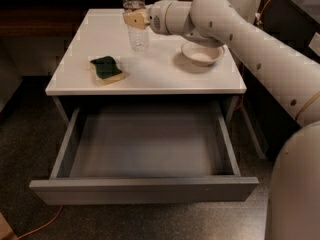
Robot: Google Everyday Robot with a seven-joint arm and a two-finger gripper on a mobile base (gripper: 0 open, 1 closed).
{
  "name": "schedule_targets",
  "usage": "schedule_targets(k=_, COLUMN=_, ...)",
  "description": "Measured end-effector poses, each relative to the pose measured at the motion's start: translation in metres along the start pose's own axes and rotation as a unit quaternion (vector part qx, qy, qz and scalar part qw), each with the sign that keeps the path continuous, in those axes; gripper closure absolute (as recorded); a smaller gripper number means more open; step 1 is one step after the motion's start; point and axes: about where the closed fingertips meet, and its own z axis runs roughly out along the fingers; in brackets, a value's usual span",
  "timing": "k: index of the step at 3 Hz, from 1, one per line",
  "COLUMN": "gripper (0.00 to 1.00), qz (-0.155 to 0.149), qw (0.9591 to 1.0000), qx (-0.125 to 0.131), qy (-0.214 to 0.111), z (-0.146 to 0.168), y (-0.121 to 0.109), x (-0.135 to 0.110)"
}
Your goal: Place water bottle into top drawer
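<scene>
The tan fingers (133, 19) are clamped across the water bottle (138, 37) at label height, one pad lying over its near face. So the gripper (136, 19) has the bottle pinched, coming in from the 3 o'clock side. The bottle stands upright, top cut off by the frame edge, ribbed body hanging below the fingers. Whether its base touches the tabletop, I cannot tell.

Out along the white arm (240, 34), which sweeps off toward 4 o'clock. Under it sits a shallow white bowl (202, 53), at 4 o'clock from the bottle and well apart. A green-topped sponge (106, 69) lies at 7 o'clock, near the white table (165, 81)'s left edge.

Down at 6 o'clock the top drawer (145, 190) is pulled wide open, grey interior bare. Dark speckled floor (20, 149) all round, with an orange cable (42, 225) at the lower left.
</scene>
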Motion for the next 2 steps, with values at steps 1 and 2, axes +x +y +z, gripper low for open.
schedule_targets(k=1, gripper=1.0, qz=0.023, qw=0.9997, qx=-0.008, qy=-0.008, z=-0.057, y=0.058, x=0.002)
schedule_targets(k=2, gripper=1.0, qz=0.023, qw=0.9996, qx=-0.014, qy=-0.005, z=-0.064, y=0.069, x=0.0)
